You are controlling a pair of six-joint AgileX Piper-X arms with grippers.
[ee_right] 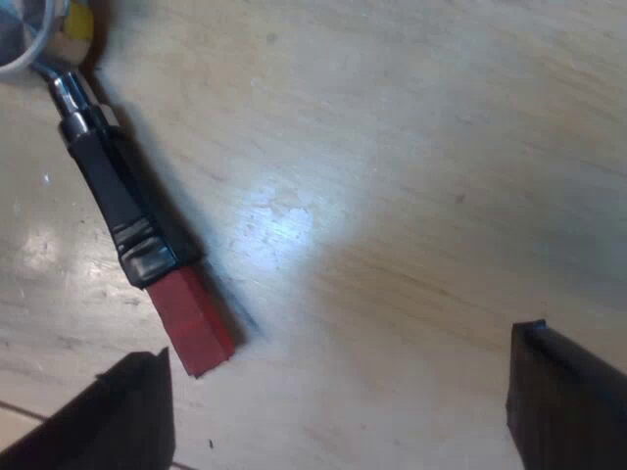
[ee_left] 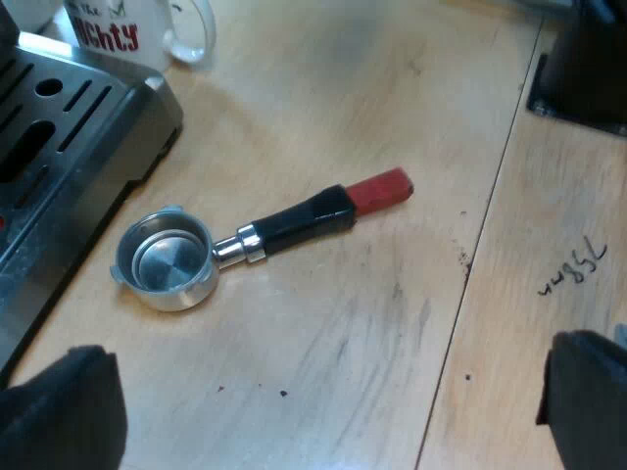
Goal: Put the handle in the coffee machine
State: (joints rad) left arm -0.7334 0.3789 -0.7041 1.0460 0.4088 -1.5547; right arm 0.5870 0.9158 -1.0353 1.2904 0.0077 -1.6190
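Lying loose, holder [ee_left: 284, 225] ahead of parted jaws

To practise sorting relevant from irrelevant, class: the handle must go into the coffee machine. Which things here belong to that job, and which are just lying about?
Job: metal holder, loose on the table; espresso machine.
Lying about: mug; scribble on the table.

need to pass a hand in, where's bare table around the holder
Bare wood spans from the holder's handle to the mug, and from its red end to the pen scribble. It is crowded where the holder's basket sits beside the machine.
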